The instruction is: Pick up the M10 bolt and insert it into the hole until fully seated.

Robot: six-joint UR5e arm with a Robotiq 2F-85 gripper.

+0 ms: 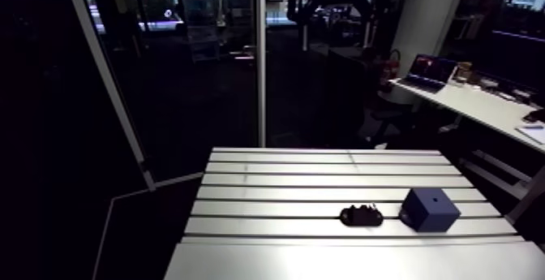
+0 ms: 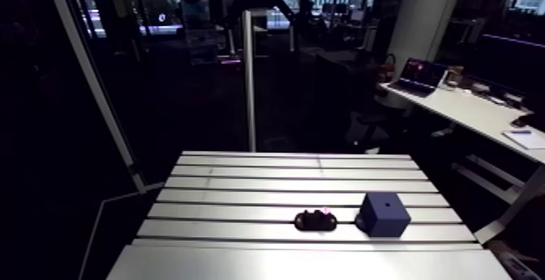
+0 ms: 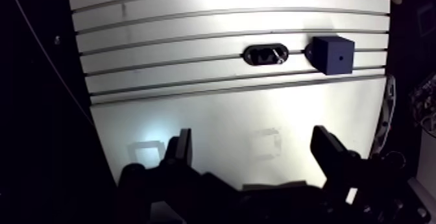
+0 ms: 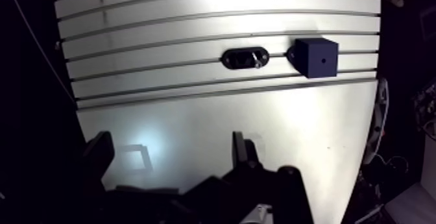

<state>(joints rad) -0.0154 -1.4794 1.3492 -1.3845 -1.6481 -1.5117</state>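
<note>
Approach, nothing picked yet.
Arm view: bolt (image 1: 366,213) lies in black holder (image 1: 357,217) on table (image 1: 284,194), just beside blue cube (image 1: 428,209). Wrist view: end effector (image 3: 253,139) open, empty, well short of bolt. Likely light, rigid, slick steel; grip across the shank.

No legible text, labels, numbers or signs in any view. Blue cube (image 3: 332,54), black holder (image 3: 259,55) and table (image 3: 227,129) surfaces show no readable markings.
</note>
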